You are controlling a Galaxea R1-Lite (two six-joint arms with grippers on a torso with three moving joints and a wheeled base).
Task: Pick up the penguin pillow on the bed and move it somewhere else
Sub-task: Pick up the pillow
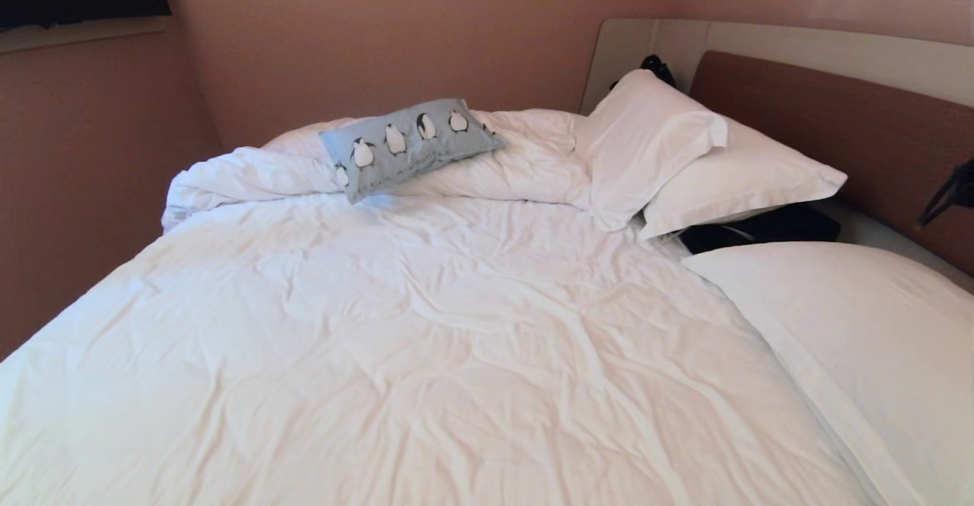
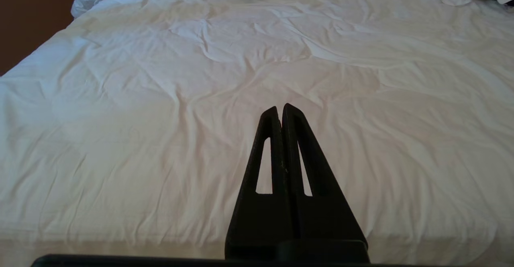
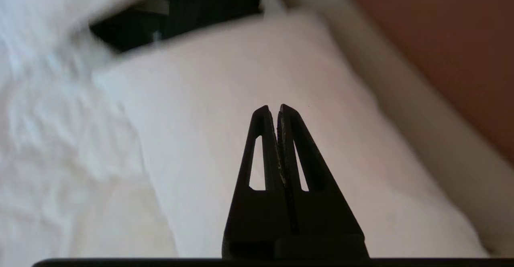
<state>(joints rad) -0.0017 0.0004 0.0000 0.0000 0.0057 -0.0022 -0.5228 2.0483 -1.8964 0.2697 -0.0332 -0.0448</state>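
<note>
The penguin pillow point(image 1: 407, 145) lies on the bunched duvet point(image 1: 251, 175) at the bed's point(image 1: 426, 354) far edge. Right hand point(image 3: 278, 108) closed, empty, above a white pillow point(image 3: 249, 98); left hand point(image 2: 280, 108) closed, empty.

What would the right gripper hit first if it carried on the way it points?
Probably the large white pillow beneath its tips: the shut right gripper aims across it toward a black item beyond. Depth is unclear.

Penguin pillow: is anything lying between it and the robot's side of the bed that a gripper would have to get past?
Nothing visible. The penguin pillow sits on the bunched duvet at the bed's far side; only flat, rumpled bedding lies before it.
</note>
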